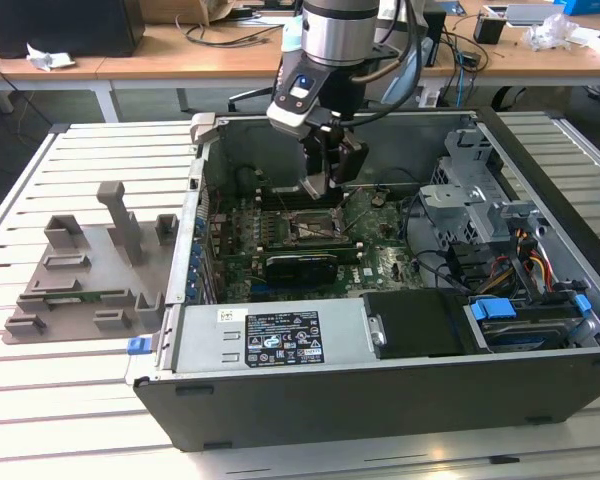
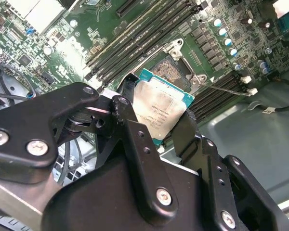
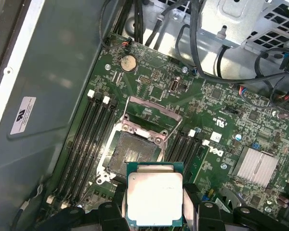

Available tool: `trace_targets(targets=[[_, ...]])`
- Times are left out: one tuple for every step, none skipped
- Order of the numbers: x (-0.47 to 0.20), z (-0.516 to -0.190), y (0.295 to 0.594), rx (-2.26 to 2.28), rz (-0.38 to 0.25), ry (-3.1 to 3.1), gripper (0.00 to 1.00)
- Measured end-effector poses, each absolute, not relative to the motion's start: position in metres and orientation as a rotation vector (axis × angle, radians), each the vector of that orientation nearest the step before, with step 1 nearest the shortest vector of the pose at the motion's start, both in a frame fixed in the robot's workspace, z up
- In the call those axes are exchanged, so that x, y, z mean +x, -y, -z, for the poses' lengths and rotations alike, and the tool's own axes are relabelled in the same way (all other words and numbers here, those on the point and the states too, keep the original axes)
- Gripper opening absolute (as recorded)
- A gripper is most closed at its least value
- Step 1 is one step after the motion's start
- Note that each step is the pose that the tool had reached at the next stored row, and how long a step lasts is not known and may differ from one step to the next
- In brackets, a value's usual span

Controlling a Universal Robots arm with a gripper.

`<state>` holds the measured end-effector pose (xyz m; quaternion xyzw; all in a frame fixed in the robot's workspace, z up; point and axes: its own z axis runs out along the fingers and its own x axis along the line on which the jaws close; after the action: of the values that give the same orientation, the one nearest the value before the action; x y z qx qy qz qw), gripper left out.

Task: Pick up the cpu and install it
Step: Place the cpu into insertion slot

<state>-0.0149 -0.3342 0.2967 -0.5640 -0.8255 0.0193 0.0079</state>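
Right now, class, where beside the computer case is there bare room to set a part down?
Bare table slats in front of the grey tray at the exterior view's left are free. Inside the case is crowded: the gripper holds the cpu by the socket.

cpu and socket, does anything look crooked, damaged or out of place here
Nothing stands out. The cpu is clamped flat between the fingers of the gripper, above the motherboard and just off the open socket, not yet seated. The socket's frame is flipped up. No damage or loose parts show.
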Motion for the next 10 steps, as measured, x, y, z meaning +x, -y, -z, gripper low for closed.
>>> trace_targets(targets=[[-0.0149, -0.2966, 0.3341, -1.772, -0.060, 2.574, 0.55], [-0.0149, -0.2966, 0.3342, -1.779, -0.060, 2.569, 0.55], [-0.0149, -0.2967, 0.3342, -1.798, -0.060, 2.556, 0.55], [-0.0149, -0.2966, 0.3342, -1.812, -0.060, 2.545, 0.55], [-0.0149, -0.2966, 0.3342, -1.823, -0.060, 2.538, 0.55], [-0.0149, -0.2967, 0.3342, -1.838, -0.060, 2.526, 0.55], [-0.0149, -0.2966, 0.3342, -1.855, -0.060, 2.514, 0.55], [-0.0149, -0.2966, 0.3341, -1.863, -0.060, 2.508, 0.55], [-0.0149, -0.2966, 0.3341, -1.871, -0.060, 2.502, 0.55], [-0.0149, -0.2967, 0.3342, -1.878, -0.060, 2.496, 0.55]])
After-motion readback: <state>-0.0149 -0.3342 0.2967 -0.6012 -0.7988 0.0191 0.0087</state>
